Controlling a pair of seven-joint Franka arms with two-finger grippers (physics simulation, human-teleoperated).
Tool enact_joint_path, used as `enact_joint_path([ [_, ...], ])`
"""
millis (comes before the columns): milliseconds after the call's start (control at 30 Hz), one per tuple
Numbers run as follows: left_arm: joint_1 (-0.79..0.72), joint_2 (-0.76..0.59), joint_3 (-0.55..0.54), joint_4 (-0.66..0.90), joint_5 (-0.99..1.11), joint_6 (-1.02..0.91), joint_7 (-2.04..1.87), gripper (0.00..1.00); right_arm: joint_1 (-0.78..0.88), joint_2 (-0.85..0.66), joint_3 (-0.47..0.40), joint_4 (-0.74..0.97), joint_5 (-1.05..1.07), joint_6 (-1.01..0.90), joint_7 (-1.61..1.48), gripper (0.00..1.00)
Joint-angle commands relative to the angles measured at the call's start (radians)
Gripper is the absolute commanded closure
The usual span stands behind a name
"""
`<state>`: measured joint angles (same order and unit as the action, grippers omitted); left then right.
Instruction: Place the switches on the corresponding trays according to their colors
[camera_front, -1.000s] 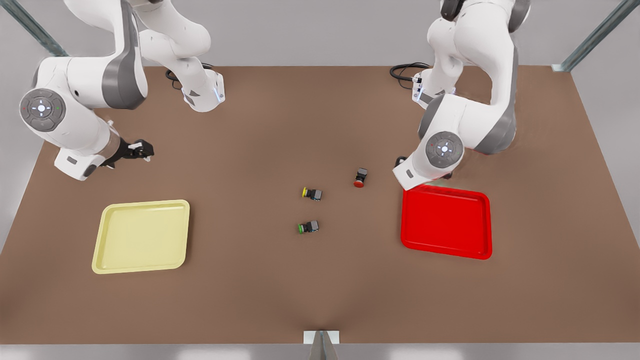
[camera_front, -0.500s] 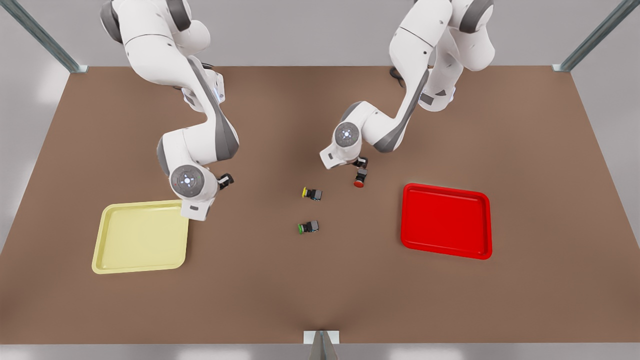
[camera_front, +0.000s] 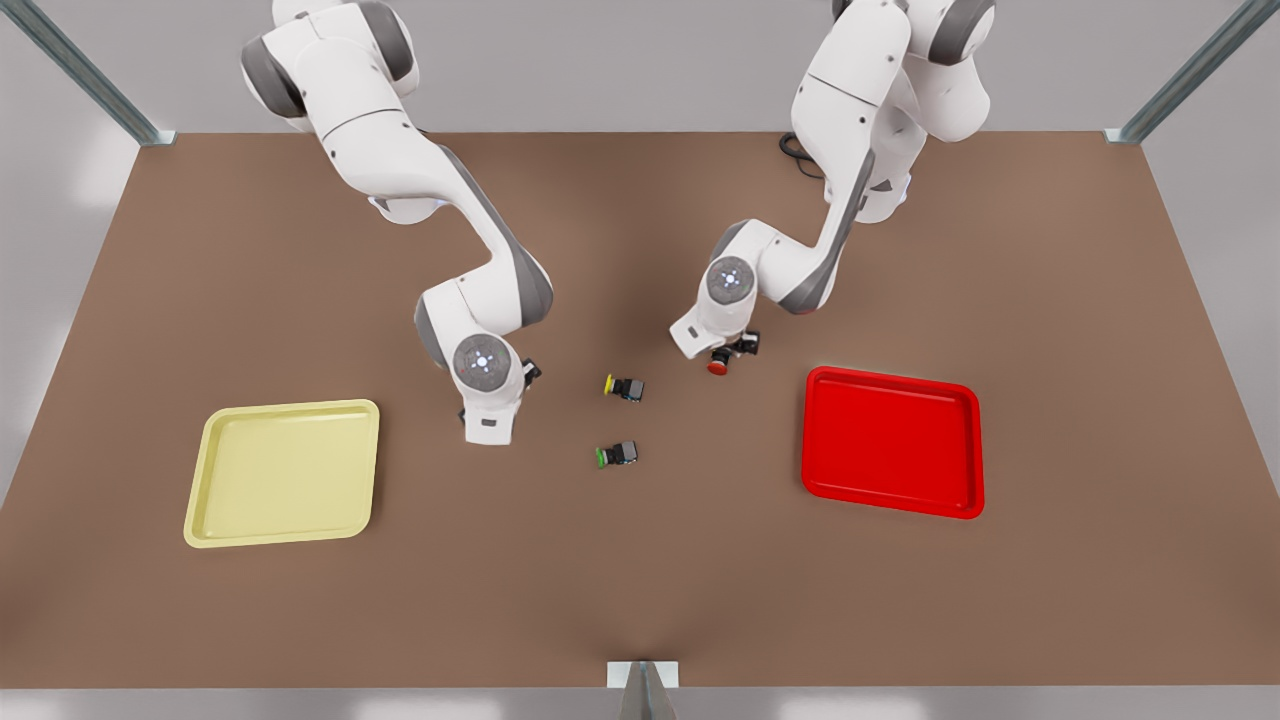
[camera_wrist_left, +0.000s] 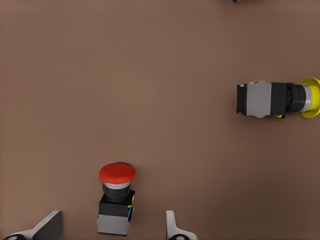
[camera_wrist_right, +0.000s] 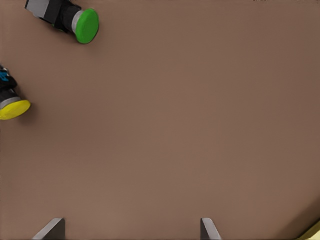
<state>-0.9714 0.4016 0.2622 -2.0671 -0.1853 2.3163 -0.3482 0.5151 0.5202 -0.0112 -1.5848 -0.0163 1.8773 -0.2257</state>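
red-cap switch, yellow-cap switch, green-cap switch, pale yellow tray, red tray, brown table

A broad, matte brown rectangular counter spreads across the scene, its surface plain and evenly lit, a little paler toward the near edge; behind its far edge rises a flat pale grey wall; slanting grey metal struts stand at the far left corner, and a matching strut at the far right; a small grey metal bracket sits at the middle of the near edge; a light grey floor shows beyond the counter's right side.
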Motion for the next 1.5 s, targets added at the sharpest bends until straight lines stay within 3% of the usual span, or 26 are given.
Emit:
enact_joint_path([
  [0, 0.000, 0.000, 0.002, -0.011, 0.003, 0.025, 0.032, 0.00, 0.006, 0.003, 0.000, 0.000, 0.001, 0.036, -0.017, 0.00],
  [967, -0.010, 0.048, -0.031, -0.096, -0.072, 0.094, 0.037, 0.00, 0.186, 0.162, 0.014, 0.016, -0.010, 0.342, -0.064, 0.00],
  [1000, -0.009, 0.051, -0.031, -0.096, -0.071, 0.094, 0.038, 0.01, 0.186, 0.164, 0.013, 0.014, -0.010, 0.349, -0.064, 0.00],
  [1033, -0.009, 0.051, -0.029, -0.096, -0.071, 0.094, 0.040, 0.12, 0.187, 0.169, 0.014, 0.014, -0.010, 0.356, -0.066, 0.00],
  [1067, -0.007, 0.051, -0.029, -0.096, -0.072, 0.094, 0.060, 0.15, 0.189, 0.172, 0.014, 0.014, -0.010, 0.364, -0.072, 0.00],
  [1333, -0.001, 0.056, -0.029, -0.096, -0.071, 0.107, 0.112, 0.15, 0.232, 0.198, 0.014, 0.016, -0.054, 0.393, -0.307, 0.00],
  [1433, 0.000, 0.063, -0.029, -0.096, -0.071, 0.123, 0.118, 0.18, 0.244, 0.198, 0.027, 0.014, -0.099, 0.414, -0.314, 0.00],
  [1467, 0.002, 0.069, -0.029, -0.096, -0.072, 0.130, 0.120, 0.24, 0.246, 0.198, 0.028, 0.012, -0.120, 0.414, -0.314, 0.00],
])
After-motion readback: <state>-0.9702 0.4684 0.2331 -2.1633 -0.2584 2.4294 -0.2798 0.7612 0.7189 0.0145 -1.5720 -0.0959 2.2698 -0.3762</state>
